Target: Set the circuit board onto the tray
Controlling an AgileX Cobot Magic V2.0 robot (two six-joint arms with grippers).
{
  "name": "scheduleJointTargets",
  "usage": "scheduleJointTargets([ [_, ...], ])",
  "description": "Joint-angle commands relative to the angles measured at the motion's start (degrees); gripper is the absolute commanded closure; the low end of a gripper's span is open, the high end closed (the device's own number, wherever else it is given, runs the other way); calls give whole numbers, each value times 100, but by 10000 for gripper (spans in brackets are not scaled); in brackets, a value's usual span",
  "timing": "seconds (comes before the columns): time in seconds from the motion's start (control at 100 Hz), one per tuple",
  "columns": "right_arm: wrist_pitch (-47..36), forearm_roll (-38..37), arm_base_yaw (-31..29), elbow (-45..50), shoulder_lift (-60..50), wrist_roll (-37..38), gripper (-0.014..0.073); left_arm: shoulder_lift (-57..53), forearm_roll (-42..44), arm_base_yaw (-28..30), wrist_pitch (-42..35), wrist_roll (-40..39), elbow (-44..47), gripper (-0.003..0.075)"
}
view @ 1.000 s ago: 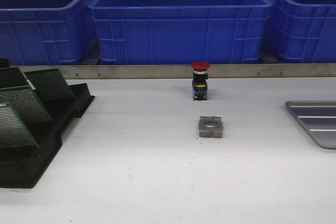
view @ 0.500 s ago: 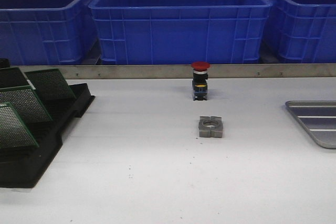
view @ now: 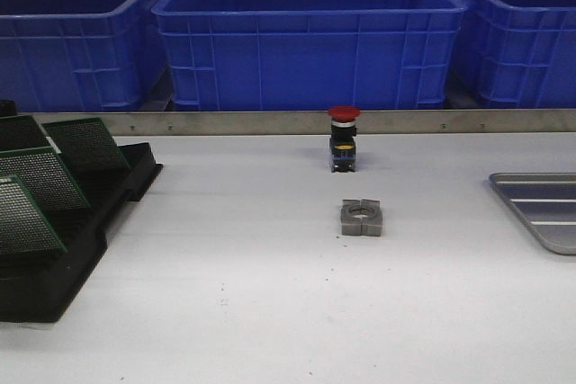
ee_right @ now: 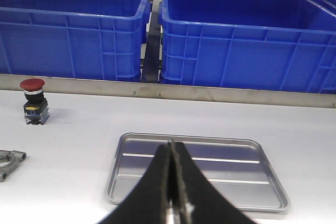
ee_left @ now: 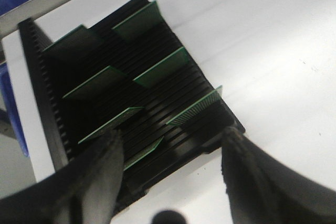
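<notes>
I've got the left gripper (ee_left: 170, 177) spread wide above the black rack (ee_left: 58, 145), where the circuit boards (ee_left: 157, 66) stand slotted. Right gripper (ee_right: 172, 192) pinched closed, empty, short of the tray (ee_right: 126, 150), far right of rack.
</notes>
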Motion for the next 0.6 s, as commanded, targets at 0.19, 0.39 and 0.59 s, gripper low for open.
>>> scheduleJointTargets([
  [0.19,-461,-37,-47,2,-119,-29,653,1026,-574,-117,367,3100,-734,331],
  [0.39,-461,-37,-47,2,-119,-29,653,1763,169,-496,388,3520,-1083,331],
  [0.59,-461,-37,-47,2,-119,-29,653,2510,465,-748,254,3529,-1224,331],
])
